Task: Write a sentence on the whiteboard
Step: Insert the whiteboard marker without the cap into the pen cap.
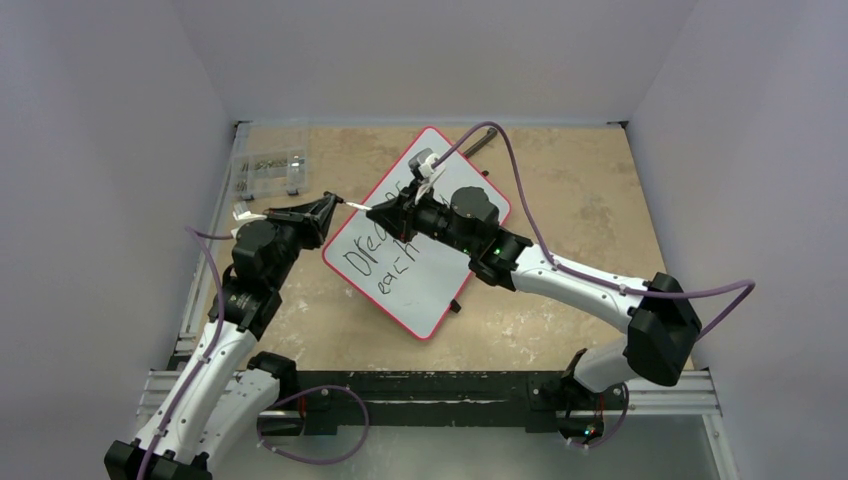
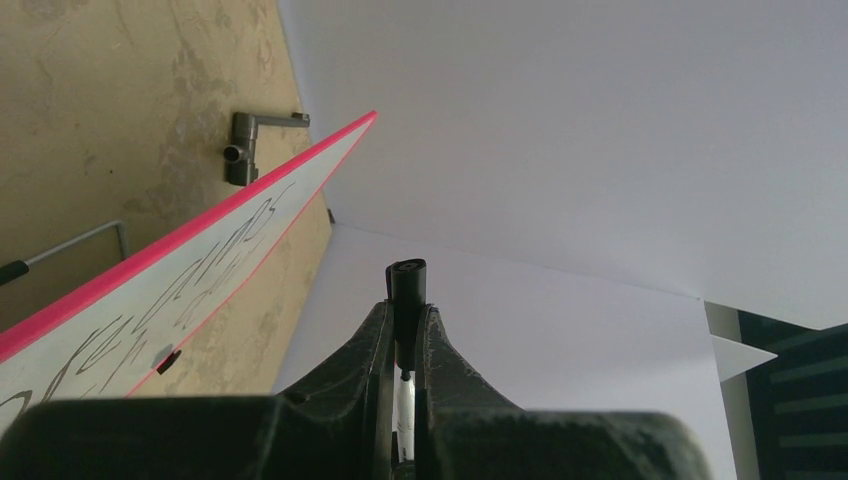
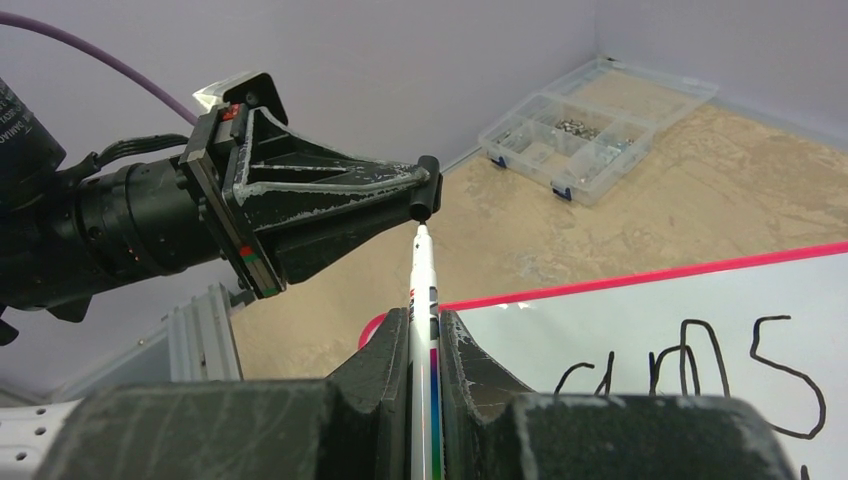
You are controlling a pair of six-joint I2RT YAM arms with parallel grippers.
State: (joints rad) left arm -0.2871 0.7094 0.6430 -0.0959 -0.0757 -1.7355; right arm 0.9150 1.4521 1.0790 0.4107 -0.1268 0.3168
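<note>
The whiteboard (image 1: 432,292) lies flat on the table (image 1: 585,205), turned so its corners point like a diamond. One corner reaches toward the back wall and another toward the arm bases. The sentence (image 1: 372,262) runs in two slanted black lines across the board's left half, and the right arm covers its far end. In the right wrist view the letters "ams" (image 3: 690,365) show just inside the red rim.

Both grippers meet in the air over the board's upper left edge. The left gripper (image 1: 338,204) is clamped tight on a small black cap (image 3: 428,190). The right gripper (image 3: 424,325) is squeezed on a white marker (image 3: 421,270), whose tip points up at the cap's open end. The tip sits just short of the cap, or touches it; I cannot tell which.

A clear parts box (image 1: 270,172) sits in the far left corner, well apart from the board. A grey metal rod (image 1: 481,142) lies just beside the board's upper right edge. Bare tabletop stretches to the right of the board as far as the wall, with a narrower strip along the near side before the rail
</note>
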